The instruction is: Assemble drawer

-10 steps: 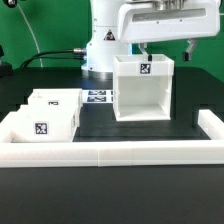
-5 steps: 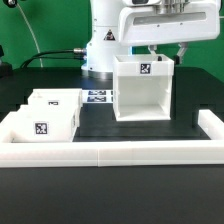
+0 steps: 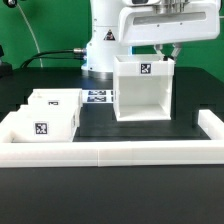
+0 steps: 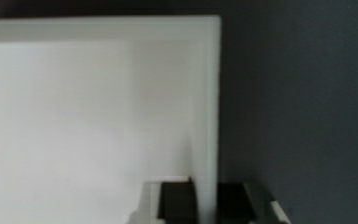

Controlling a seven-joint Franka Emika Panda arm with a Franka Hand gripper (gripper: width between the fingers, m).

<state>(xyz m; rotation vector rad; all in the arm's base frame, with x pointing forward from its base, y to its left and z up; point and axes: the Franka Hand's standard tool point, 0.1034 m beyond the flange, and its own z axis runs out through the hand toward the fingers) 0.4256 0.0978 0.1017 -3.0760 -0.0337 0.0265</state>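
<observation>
The white drawer shell (image 3: 143, 90), a tall open box with a square tag on its back wall, stands on the black mat in the middle. My gripper (image 3: 171, 52) hangs over its wall on the exterior view's right. In the wrist view, the two black fingers (image 4: 176, 202) straddle the top edge of that wall (image 4: 105, 110), and the gripper (image 4: 210, 202) is closed against it on both sides. Two small white trays (image 3: 42, 122) (image 3: 55, 100) with tags sit together at the exterior view's left.
A low white wall (image 3: 110, 152) edges the black mat along the front and both sides. The marker board (image 3: 98, 97) lies flat between the trays and the shell. The robot's base (image 3: 100, 45) stands behind the shell.
The two fingers have drawn together over the shell's wall, from wide apart to pressed against it. The shell and trays have not moved.
</observation>
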